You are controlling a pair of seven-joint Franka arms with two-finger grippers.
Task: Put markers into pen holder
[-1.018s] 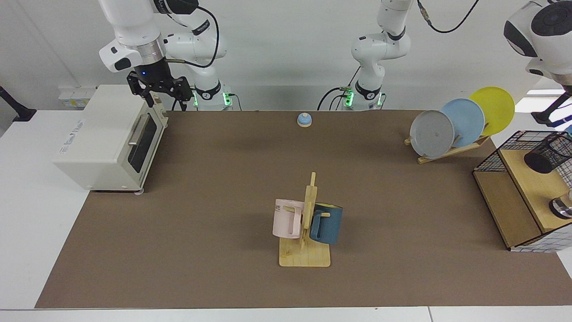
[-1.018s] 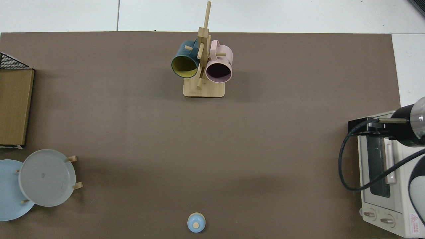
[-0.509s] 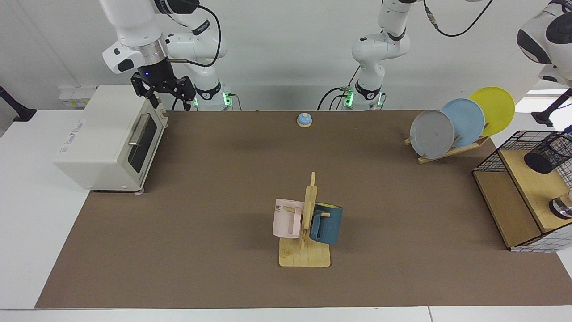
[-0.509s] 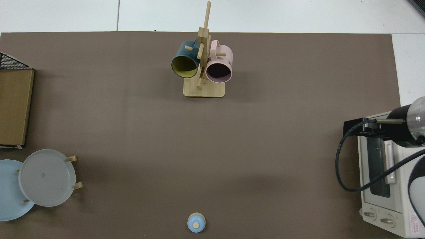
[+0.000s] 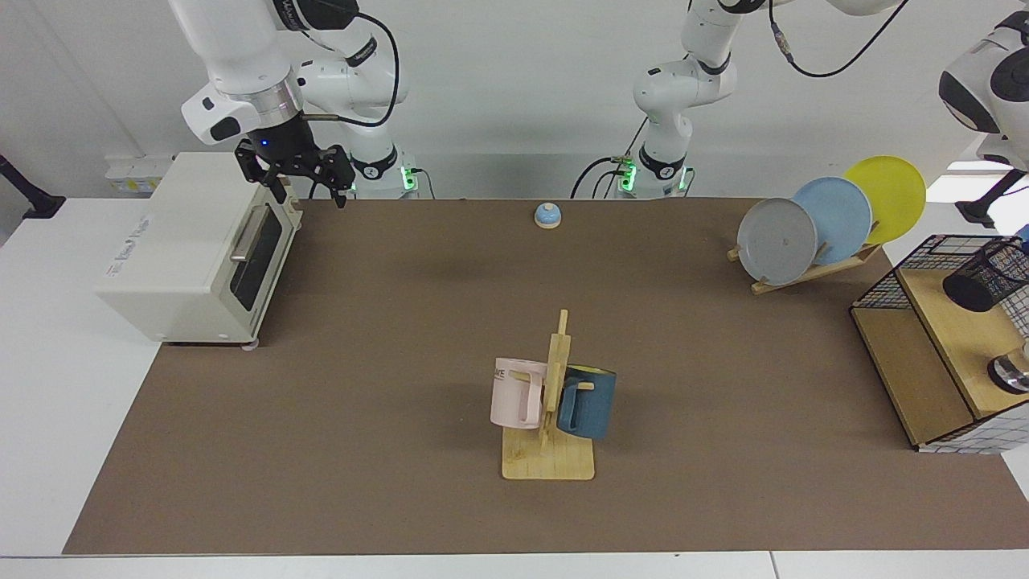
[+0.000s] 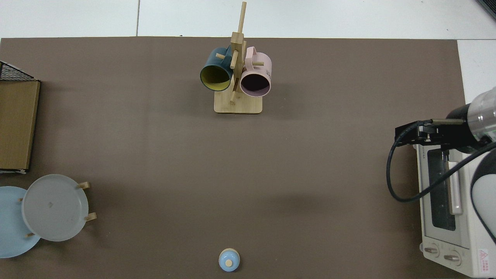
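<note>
One pen holder (image 5: 995, 272), a black mesh cup, sits at about 3 o'clock in the facing view. It rests on the wooden shelf (image 5: 957, 330) inside the wire basket (image 5: 884, 289), right at the frame's edge. It looks tilted there, and I cannot tell whether it stands upright or leans. On the shelf it is raised off the table (image 5: 362, 362), so my guess is a marker would have to go in from above. No marker can be made out in either view. Neither the table nor the shelf shows one, so I cannot say where it is. A shiny round metal object (image 5: 1011, 374) shares the shelf, near the holder towards 5 o'clock.

Above the holder, at 2 o'clock, the left arm (image 5: 985, 72) reaches out over the basket, which suggests it serves that corner. Its hand is past the frame edge and unseen.

Far across at 10 o'clock, the right hand (image 5: 312, 195) hangs over the top front edge of the toaster oven (image 5: 185, 241). Its fingers look spread and hold nothing. This arm waits well away from the basket.

Between them stand the plate rack (image 5: 804, 269), the bell (image 5: 547, 215) and the mug tree (image 5: 551, 402), only the rack near the holder.
</note>
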